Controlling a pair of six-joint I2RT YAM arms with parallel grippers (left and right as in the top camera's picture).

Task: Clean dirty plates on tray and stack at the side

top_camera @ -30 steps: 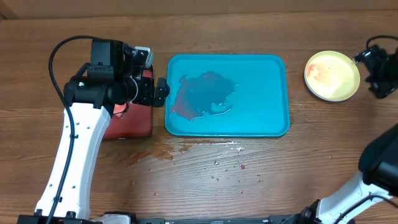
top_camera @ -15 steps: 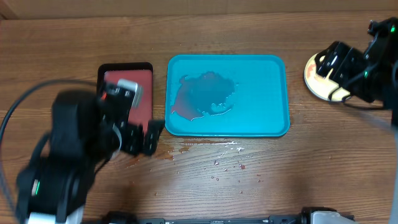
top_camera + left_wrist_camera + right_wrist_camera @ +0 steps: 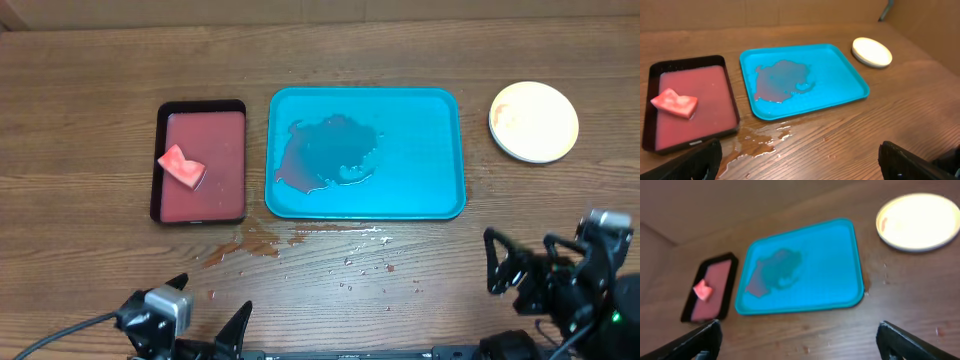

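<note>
The teal tray (image 3: 430, 150) lies at the table's middle with no plates on it, only a reddish puddle (image 3: 328, 152) on its left half. The plates (image 3: 534, 121) sit in a stack on the wood to the tray's right, a pale cream one on top. They also show in the left wrist view (image 3: 872, 51) and the right wrist view (image 3: 918, 221). My left gripper (image 3: 205, 320) hangs open at the near left edge, holding nothing (image 3: 800, 167). Low at the near right, my right gripper (image 3: 520, 262) is also open and empty (image 3: 799, 342).
A black-rimmed red tray (image 3: 156, 160) left of the teal tray holds pink water and a pink sponge (image 3: 182, 166). Spilled reddish liquid and droplets (image 3: 260, 243) wet the wood in front of both trays.
Both arms have drawn back to the near edge, the left from over the red tray, the right from beside the plates. The sponge now lies uncovered in the red tray.
</note>
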